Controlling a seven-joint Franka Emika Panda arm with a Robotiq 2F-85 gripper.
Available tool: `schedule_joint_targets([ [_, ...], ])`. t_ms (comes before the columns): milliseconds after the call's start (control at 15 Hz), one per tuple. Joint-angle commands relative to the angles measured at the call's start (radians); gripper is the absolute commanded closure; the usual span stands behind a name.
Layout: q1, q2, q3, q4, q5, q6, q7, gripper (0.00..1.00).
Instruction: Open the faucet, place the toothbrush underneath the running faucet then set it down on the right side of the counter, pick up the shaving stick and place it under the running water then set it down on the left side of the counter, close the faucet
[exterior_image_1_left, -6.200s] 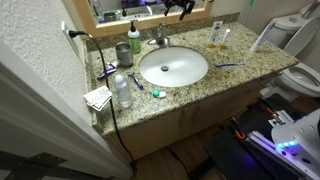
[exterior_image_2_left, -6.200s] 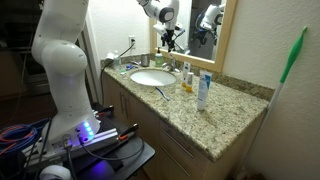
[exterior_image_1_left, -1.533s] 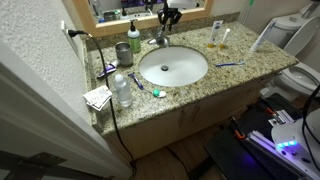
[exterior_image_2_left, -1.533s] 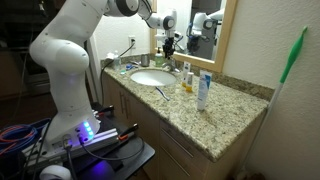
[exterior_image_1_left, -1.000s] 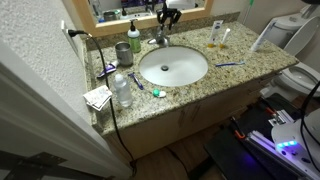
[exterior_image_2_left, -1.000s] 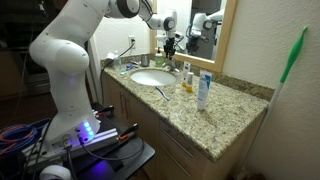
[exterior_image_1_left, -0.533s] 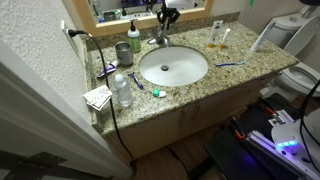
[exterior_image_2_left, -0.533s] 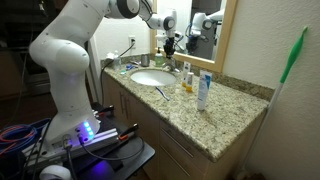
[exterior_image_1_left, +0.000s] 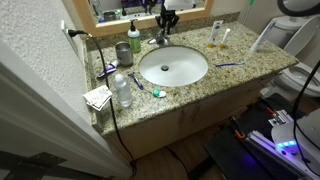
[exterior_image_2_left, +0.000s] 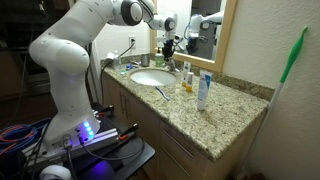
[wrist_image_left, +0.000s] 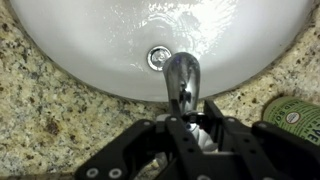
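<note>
Chrome faucet (wrist_image_left: 181, 78) sits just ahead of my claw (wrist_image_left: 194, 128), at the back rim of the white basin (wrist_image_left: 90, 50), and my fingers seem closed narrowly around its handle, though I cannot tell for sure. I judge I'm on the first step, opening the faucet. Next I must fetch the blue toothbrush (exterior_image_1_left: 230, 65), lying on the granite surface (exterior_image_1_left: 255, 62) beside the basin.

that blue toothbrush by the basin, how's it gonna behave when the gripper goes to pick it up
The toothbrush looks like a thin, straight stick, so it is probably stiff and light. It lies flat on the speckled counter beside the basin, so the fingers may struggle to get under it, and it could slide or pivot if nudged. Rolling seems unlikely to go far.
</note>
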Motion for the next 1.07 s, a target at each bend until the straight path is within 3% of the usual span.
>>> schedule_joint_targets([
  [0,0.002,0.032,0.018,0.068,0.003,-0.176,-0.034,0.93],
  [200,0.006,0.056,0.01,0.114,-0.002,-0.207,-0.025,0.93],
  [267,0.005,0.044,0.008,0.11,0.001,-0.199,-0.018,0.46],
  [333,-0.001,0.016,0.011,0.091,0.005,-0.198,-0.03,0.45],
  [467,-0.006,-0.065,0.009,0.025,0.002,-0.239,-0.032,0.33],
  [733,-0.033,-0.251,0.012,-0.139,0.02,-0.211,-0.059,0.05],
  [800,-0.052,-0.287,0.014,-0.176,0.039,-0.188,-0.07,0.01],
  [867,-0.017,-0.169,0.004,-0.015,0.01,-0.228,-0.029,0.16],
  [1000,-0.035,-0.24,0.004,-0.081,0.02,-0.227,-0.044,0.02],
])
